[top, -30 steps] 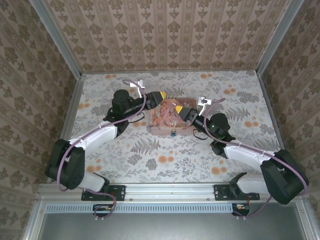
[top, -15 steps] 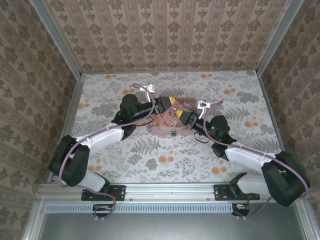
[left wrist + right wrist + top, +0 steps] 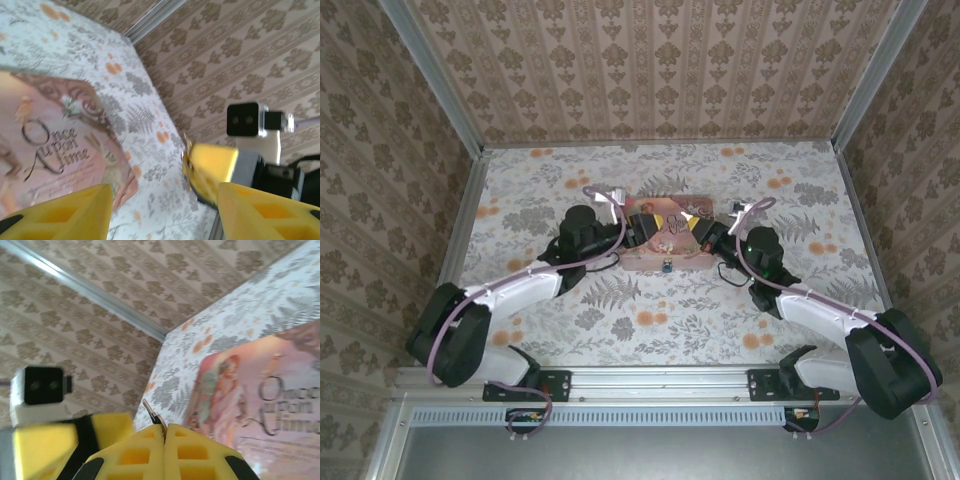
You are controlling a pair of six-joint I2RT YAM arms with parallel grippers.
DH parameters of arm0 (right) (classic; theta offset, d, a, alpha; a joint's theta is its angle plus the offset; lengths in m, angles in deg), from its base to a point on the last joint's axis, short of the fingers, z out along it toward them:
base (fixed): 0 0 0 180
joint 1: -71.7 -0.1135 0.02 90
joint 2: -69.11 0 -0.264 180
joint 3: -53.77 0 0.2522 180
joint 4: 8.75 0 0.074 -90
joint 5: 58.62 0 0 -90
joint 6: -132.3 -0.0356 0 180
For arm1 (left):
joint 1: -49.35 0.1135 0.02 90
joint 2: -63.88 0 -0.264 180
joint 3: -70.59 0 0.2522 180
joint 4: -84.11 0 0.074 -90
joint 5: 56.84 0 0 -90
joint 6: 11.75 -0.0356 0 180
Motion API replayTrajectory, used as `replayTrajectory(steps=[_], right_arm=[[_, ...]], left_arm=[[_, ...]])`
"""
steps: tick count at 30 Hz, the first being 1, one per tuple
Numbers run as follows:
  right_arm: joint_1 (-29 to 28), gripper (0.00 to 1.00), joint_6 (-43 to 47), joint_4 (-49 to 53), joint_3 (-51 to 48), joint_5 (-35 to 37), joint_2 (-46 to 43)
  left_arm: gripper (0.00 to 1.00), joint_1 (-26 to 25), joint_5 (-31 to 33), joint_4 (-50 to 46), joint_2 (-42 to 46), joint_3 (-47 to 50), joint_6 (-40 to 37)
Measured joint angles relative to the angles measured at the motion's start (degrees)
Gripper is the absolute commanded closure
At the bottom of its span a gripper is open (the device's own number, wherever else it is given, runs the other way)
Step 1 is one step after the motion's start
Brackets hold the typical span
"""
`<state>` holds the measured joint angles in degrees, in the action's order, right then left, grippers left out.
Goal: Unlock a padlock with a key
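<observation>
The padlock (image 3: 667,266), tiny and dark with a teal glint, lies at the near edge of the pink tin (image 3: 665,248). My right gripper (image 3: 165,428) is shut on the key (image 3: 153,415), a thin silvery sliver sticking up from between its yellow pads. In the top view the right gripper (image 3: 689,223) and left gripper (image 3: 654,223) hover tip to tip above the tin's far half. The left gripper (image 3: 165,216) is open with nothing between its fingers (image 3: 65,212). It faces the right gripper's yellow tip (image 3: 214,167) and the key (image 3: 186,156).
The tin lid (image 3: 50,145) reads "Once upon a time" and lies flat on the floral tablecloth (image 3: 650,320). Patterned walls (image 3: 650,70) and metal frame posts enclose the table on three sides. The right arm's camera (image 3: 246,120) sits close behind its fingers.
Both grippers have shifted above the tin: the left one moved toward me and a little right, the right one moved a little right. The padlock stayed put.
</observation>
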<state>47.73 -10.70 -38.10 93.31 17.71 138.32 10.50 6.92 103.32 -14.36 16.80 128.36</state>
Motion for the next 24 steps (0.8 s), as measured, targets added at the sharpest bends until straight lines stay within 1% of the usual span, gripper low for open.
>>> replayTrajectory(steps=[3, 5, 8, 11, 17, 24], right_arm=[[2.1, 1.0, -1.2, 1.6, 0.4, -0.2, 1.4], [2.9, 1.0, -1.8, 2.2, 1.5, -0.6, 3.8], [3.3, 1.0, -3.1, 2.2, 3.5, -1.9, 8.3], [3.4, 1.0, -4.6, 0.8, 5.0, -3.5, 12.9], [3.9, 1.0, -7.7, -3.0, 6.2, -5.3, 19.3], [4.6, 1.0, -10.2, -6.9, 7.3, -6.6, 23.2]], left_arm=[[0.39, -3.0, 2.5, -6.6, 2.5, 0.4, -5.1], [0.39, -6.2, 4.4, -10.2, 2.9, 0.7, -8.5], [0.38, -10.0, 7.0, -13.1, 1.6, 1.9, -12.0], [0.38, -12.5, 9.6, -14.5, -1.7, 2.9, -14.5], [0.38, -15.2, 14.1, -14.7, -8.8, 3.0, -19.2], [0.38, -15.5, 18.0, -12.2, -15.4, 2.4, -23.6]])
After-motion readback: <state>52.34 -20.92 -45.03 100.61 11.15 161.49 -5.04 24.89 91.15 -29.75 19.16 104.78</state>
